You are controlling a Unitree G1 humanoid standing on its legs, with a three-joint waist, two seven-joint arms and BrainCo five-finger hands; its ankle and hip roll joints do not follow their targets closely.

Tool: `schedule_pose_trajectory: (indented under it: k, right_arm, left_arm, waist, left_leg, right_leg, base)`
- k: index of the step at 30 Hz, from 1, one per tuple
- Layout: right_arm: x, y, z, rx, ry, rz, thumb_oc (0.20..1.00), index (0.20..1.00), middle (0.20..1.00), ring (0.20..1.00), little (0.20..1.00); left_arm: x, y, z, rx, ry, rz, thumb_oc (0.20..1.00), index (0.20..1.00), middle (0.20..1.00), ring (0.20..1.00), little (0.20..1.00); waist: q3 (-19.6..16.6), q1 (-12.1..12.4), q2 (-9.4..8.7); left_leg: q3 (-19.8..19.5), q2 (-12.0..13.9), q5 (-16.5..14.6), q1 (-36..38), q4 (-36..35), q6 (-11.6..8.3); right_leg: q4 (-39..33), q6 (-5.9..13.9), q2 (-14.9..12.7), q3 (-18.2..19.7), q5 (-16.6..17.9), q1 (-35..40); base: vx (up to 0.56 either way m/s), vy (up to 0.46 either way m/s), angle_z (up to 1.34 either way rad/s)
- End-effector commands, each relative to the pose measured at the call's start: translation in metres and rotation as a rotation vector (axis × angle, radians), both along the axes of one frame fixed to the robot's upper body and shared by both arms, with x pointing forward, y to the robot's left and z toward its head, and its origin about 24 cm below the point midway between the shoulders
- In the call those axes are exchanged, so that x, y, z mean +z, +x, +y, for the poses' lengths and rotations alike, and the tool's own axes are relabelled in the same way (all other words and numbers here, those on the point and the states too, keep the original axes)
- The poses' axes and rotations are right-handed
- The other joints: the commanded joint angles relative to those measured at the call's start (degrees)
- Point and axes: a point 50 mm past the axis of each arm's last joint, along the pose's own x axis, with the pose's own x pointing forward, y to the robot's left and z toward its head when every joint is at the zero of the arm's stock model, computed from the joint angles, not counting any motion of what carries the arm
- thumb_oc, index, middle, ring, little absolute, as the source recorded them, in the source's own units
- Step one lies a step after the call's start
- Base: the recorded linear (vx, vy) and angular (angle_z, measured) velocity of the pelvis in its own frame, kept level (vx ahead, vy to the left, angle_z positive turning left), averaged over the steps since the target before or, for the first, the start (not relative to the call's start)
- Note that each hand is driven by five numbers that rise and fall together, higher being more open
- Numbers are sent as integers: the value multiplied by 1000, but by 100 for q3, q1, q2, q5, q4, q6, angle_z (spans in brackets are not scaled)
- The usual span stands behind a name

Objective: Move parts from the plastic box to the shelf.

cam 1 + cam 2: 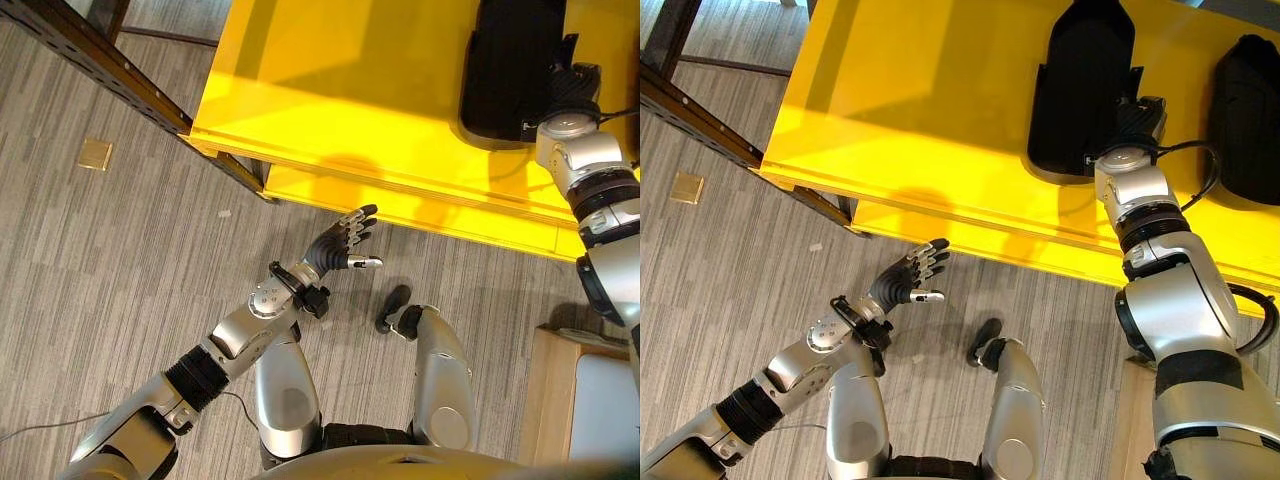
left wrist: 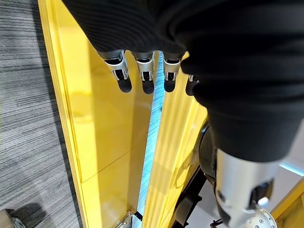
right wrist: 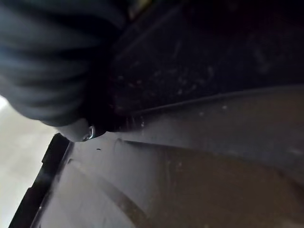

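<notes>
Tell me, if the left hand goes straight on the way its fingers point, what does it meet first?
Probably the front edge of the yellow shelf. The left hand hangs open in front of it, fingers aimed at that edge; depth is unclear.

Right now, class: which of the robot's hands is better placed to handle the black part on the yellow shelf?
The right hand: it is at the black part on the yellow shelf. The left hand hangs open over the floor.

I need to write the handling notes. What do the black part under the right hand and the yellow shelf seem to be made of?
Black part: probably moulded plastic, matte, with ribbed edges. Yellow shelf: smooth, glossy painted board or metal, unclear which; it reflects light. The right hand rests on the part.
</notes>
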Motion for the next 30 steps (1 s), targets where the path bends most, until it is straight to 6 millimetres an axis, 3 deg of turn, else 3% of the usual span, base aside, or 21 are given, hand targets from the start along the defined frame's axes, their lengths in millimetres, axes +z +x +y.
schedule_pose_trajectory:
  k: [1, 22, 23, 26, 27, 30]
  right_arm:
    - [67, -9, -4, -45, -44, -232, 200, 200, 200, 200, 200]
    - [84, -13, -8, -105, -133, -239, 200, 200, 200, 200, 200]
    - [84, -13, -8, -108, -135, -238, 435, 435, 435, 435, 435]
    - [84, -13, -8, -118, -141, -236, 934, 934, 934, 934, 934]
    - [84, -14, -8, -127, -156, -235, 1000, 1000, 1000, 1000, 1000]
    - [85, -15, -10, -142, -149, -241, 1000, 1000, 1000, 1000, 1000]
  left_arm:
    - [21, -17, -15, -102, -94, -63, 1000, 1000, 1000, 1000, 1000]
    - [27, -15, -11, -90, -112, -73, 1000, 1000, 1000, 1000, 1000]
    - [27, -16, -11, -90, -110, -74, 1000, 1000, 1000, 1000, 1000]
    - [27, -16, -11, -94, -104, -77, 1000, 1000, 1000, 1000, 1000]
    - [27, -16, -12, -95, -105, -81, 1000, 1000, 1000, 1000, 1000]
    - [27, -16, -10, -91, -104, -82, 1000, 1000, 1000, 1000, 1000]
  waist:
    - [-209, 75, 88]
    - [-209, 96, 182]
    - [-209, 97, 182]
    - [-209, 107, 186]
    - [-209, 108, 194]
    - [-209, 105, 200]
  left_leg:
    - [168, -153, 1, -178, 93, 264]
    - [119, -96, 108, -477, -6, 216]
    - [118, -92, 112, -481, -13, 214]
    - [116, -73, 122, -511, -16, 207]
    - [113, -67, 129, -526, -20, 204]
    - [115, -61, 134, -528, -16, 200]
  right_leg:
    - [194, 262, 490, 295, -336, 149]
    - [586, 234, 441, 252, -495, -301]
    - [586, 234, 441, 248, -494, -308]
    - [594, 238, 428, 240, -490, -334]
    - [599, 239, 421, 231, -492, -345]
    - [597, 240, 425, 232, -492, -346]
  base:
    - [17, -26, 6]
    - [1, -3, 0]
    - [-13, -13, 4]
    - [-19, -9, 2]
    - [-35, -5, 3]
    - [-10, 1, 1]
